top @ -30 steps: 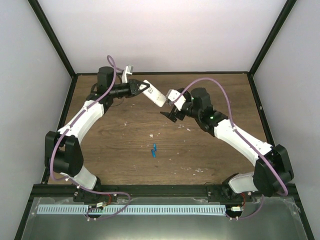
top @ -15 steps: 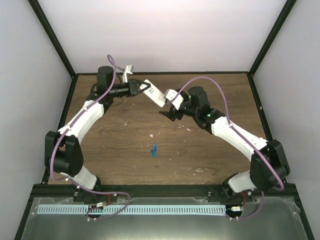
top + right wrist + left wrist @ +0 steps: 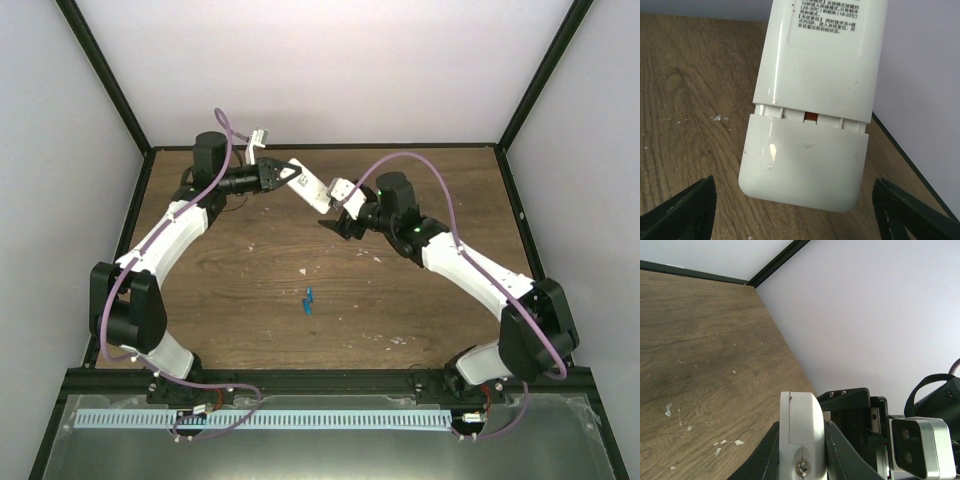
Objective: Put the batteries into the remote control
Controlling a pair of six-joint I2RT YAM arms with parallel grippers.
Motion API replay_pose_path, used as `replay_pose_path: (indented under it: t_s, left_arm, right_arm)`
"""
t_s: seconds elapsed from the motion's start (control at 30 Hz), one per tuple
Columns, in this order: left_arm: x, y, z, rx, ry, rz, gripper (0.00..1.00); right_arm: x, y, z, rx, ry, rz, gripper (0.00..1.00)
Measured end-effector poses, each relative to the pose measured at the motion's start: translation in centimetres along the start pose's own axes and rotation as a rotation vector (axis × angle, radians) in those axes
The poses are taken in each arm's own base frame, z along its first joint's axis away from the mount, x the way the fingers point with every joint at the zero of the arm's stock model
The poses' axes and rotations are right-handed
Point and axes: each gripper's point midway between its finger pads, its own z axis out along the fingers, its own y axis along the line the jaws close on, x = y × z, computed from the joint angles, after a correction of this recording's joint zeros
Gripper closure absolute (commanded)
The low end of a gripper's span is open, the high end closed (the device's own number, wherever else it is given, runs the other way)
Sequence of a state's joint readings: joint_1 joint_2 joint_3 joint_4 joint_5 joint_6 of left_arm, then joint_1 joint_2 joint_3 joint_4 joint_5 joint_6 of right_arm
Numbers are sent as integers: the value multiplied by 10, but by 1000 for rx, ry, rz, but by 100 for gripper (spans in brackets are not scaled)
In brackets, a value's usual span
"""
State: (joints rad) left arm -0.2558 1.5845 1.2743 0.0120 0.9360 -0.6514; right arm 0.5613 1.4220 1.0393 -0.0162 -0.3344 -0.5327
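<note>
Table (image 3: 250, 260) bears batteries (image 3: 309, 299), seen only overhead; right wrist shows remote control (image 3: 815, 75).
</note>
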Motion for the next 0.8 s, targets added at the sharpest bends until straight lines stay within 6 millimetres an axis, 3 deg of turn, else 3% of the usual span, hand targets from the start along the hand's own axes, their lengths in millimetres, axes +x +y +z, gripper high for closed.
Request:
replay_pose_path:
  t_s: [0.8]
  left_arm:
    - [9, 7, 1, -3, 17, -20, 100]
  right_arm:
    - [-4, 1, 2, -18, -6, 16, 36]
